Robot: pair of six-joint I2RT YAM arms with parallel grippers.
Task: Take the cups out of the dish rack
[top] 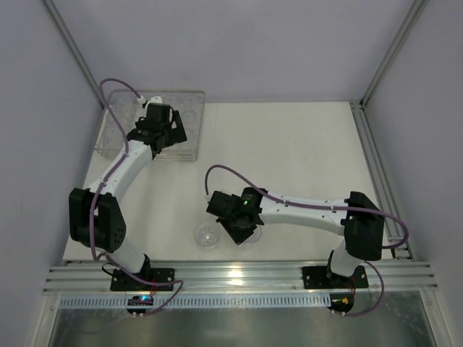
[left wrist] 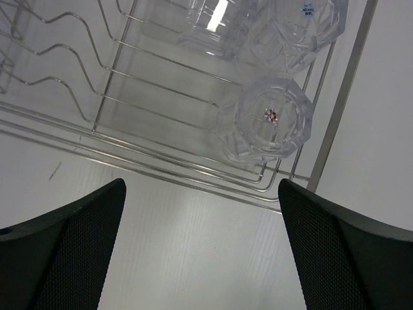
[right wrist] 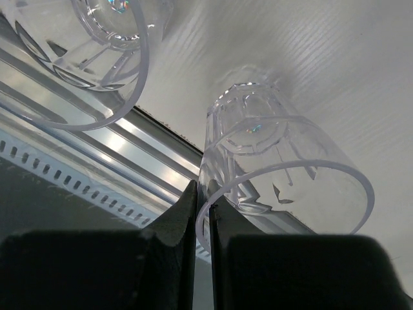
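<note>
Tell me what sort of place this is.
Probably a robot test cell, not a kitchen: two arms bolted to an aluminium rail, a white table walled by plain panels, and a dish rack with clear cups.

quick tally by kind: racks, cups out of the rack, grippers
rack: 1
cups out of it: 2
left gripper plus right gripper: 2
total: 5
</note>
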